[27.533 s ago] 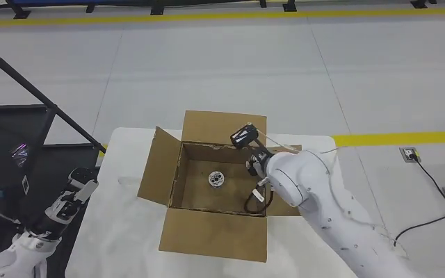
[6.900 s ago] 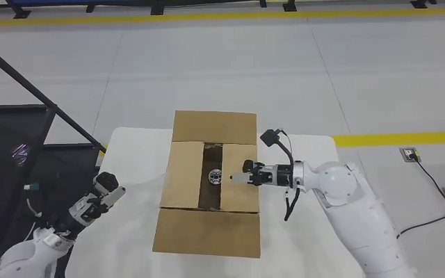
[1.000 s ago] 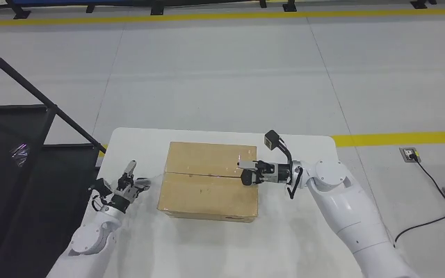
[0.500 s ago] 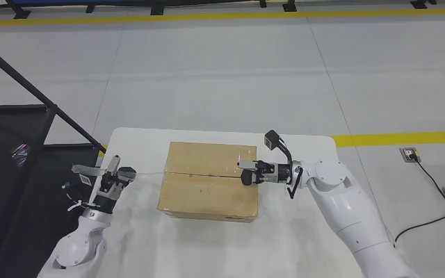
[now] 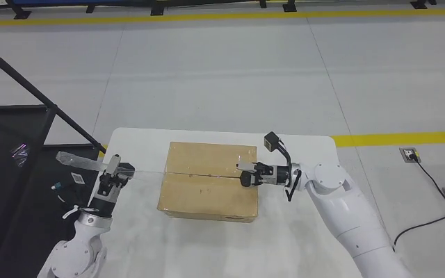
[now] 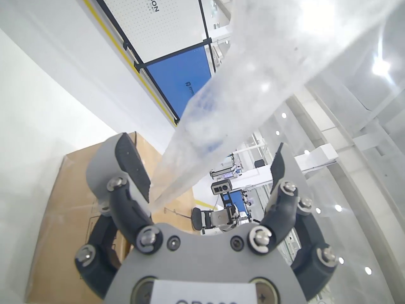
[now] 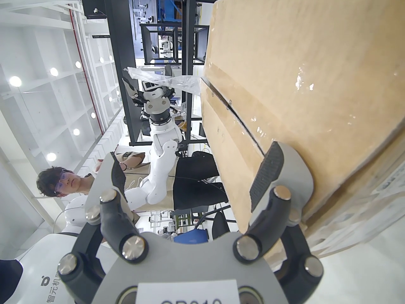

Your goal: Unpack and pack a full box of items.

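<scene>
The cardboard box (image 5: 208, 181) stands on the white table (image 5: 299, 229) with its top flaps folded down and a seam across the lid. My right gripper (image 5: 242, 174) is open at the box's right side, and one finger (image 7: 269, 172) lies against the lid (image 7: 300, 64) beside the seam. Left of the box, my left gripper (image 5: 111, 175) points upward and is open (image 6: 202, 150). A strip of clear plastic film (image 6: 253, 64) clings to one of its pads (image 6: 131, 166). The strip (image 5: 80, 161) sticks out over the table's left edge.
A black metal frame (image 5: 28, 90) stands off the table's left side, close to the left arm. Bare table lies in front of the box and to its right. A yellow floor line (image 5: 389, 138) runs beyond the table on the right.
My left gripper has turned, and the clear strip now stretches out farther to the left. The right arm has moved, and the box is now shut.
</scene>
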`<state>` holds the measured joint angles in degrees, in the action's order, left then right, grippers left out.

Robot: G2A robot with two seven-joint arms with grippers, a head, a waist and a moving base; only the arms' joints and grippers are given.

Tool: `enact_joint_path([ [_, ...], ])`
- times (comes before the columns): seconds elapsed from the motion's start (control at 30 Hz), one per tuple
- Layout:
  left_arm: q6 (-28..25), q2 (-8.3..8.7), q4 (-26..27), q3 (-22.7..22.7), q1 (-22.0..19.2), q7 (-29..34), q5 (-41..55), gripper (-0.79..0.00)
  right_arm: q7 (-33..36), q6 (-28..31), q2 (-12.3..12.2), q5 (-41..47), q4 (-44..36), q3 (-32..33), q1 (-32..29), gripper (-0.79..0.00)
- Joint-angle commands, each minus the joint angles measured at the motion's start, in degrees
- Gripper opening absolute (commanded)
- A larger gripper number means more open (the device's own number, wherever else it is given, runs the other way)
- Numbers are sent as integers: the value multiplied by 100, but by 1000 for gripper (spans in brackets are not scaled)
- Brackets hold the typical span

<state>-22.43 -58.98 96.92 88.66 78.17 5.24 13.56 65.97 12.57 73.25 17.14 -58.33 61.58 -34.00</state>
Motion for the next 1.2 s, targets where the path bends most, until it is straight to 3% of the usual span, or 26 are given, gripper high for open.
enact_joint_path([
  [0.0,49,-13,98,1,1,-11,-73,0,-9,-41,-9,-17,-64,0,-30,0],
  [0.27,166,-62,425,-55,32,-44,-423,0,-86,-28,-45,-7,-244,57,-135,0],
  [0.47,342,-105,563,-204,-54,3,-593,0,-171,294,-110,27,-619,237,-377,0],
  [0.87,640,-212,628,-569,-329,13,-882,0,-253,913,-409,195,-2040,1233,-1570,0],
  [1.17,1089,-319,519,-866,-650,-252,-920,0,-51,976,-563,394,-2412,1733,-2136,0],
])
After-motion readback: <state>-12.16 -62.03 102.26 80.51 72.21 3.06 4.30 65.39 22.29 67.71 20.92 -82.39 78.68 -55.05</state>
